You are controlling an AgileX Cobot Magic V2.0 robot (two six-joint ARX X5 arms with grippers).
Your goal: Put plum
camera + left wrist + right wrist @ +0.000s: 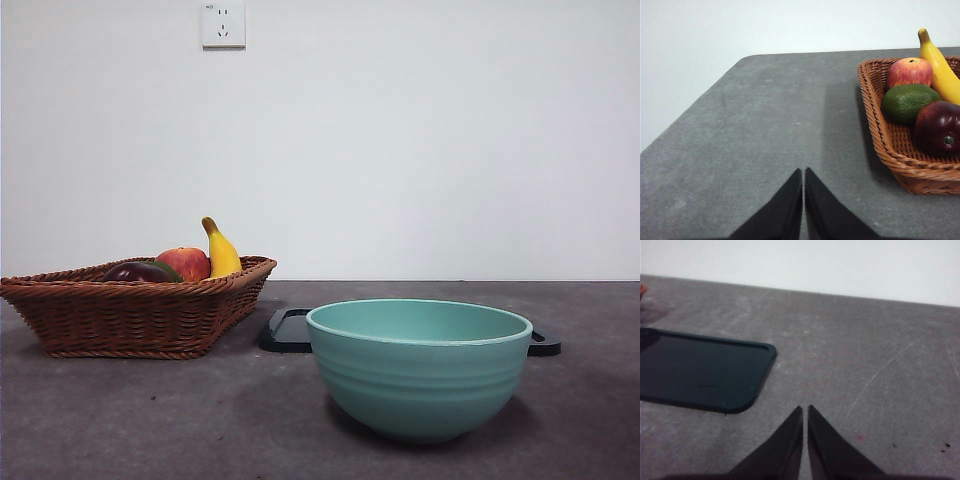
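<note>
While plum [938, 128] sits in basket [880, 130] (front half-hides it); both end effectors together.

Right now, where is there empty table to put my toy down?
Bare grey table lies beside the wicker basket, ahead of the left claw. More lies beside the dark tray, ahead of the right claw. The basket is crowded: plum, green fruit, apple, banana.
</note>
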